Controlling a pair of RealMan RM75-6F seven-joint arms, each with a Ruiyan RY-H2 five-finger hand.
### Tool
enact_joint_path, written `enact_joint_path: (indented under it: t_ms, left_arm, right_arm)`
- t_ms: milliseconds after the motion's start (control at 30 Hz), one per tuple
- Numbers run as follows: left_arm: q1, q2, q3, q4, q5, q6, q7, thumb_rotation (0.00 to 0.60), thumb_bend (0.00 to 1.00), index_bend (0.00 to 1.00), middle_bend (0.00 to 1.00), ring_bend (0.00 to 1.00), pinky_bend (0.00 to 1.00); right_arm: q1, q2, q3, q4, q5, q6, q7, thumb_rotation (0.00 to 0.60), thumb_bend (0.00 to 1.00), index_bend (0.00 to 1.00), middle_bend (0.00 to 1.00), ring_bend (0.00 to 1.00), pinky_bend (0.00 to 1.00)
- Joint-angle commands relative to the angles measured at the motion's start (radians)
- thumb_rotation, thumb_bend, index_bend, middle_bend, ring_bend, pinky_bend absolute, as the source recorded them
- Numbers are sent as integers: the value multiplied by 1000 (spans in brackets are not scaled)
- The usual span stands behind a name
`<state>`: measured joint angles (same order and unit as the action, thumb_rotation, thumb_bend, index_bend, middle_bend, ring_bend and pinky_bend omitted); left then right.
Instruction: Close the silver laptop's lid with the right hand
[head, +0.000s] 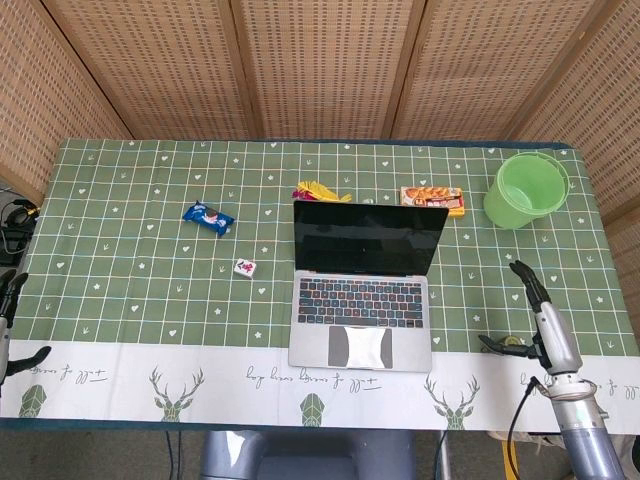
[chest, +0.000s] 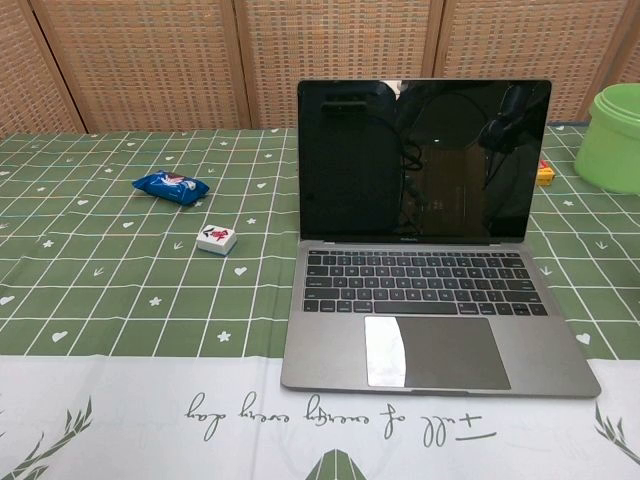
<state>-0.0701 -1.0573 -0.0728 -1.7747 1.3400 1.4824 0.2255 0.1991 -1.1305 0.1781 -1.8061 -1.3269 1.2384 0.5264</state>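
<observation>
The silver laptop (head: 364, 285) stands open in the middle of the table, its dark screen (chest: 422, 160) upright and its keyboard toward me. My right hand (head: 540, 320) hovers near the table's front right edge, turned on its side with fingers extended and apart, holding nothing, well to the right of the laptop. My left hand (head: 8, 325) shows only partly at the far left edge, fingers apart, nothing in it. Neither hand appears in the chest view.
A green bucket (head: 527, 189) stands at the back right. A snack box (head: 433, 198) and a yellow item (head: 320, 190) lie behind the laptop. A blue packet (head: 208, 216) and a small tile (head: 245, 267) lie to the left. A small dark object (head: 505, 346) lies beside my right hand.
</observation>
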Motion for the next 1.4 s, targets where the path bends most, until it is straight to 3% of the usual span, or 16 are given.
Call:
enact_joint_path:
  t_ms: [33, 467, 1400]
  left_arm:
    - [2, 1, -3, 1, 2, 7, -4, 600, 0, 0, 0, 0, 0]
    - [4, -12, -9, 22, 27, 28, -25, 600, 0, 0, 0, 0, 0]
    - [-13, -20, -8, 43, 7, -17, -20, 600, 0, 0, 0, 0, 0]
  right_arm:
    - [68, 10, 91, -45, 125, -117, 161, 600, 241, 0, 0, 0, 0]
    - [170, -57, 213, 69, 314, -337, 389, 600, 523, 11, 0, 0, 0]
    - [279, -163, 303, 261, 364, -589, 495, 600, 504, 71, 0, 0, 0]
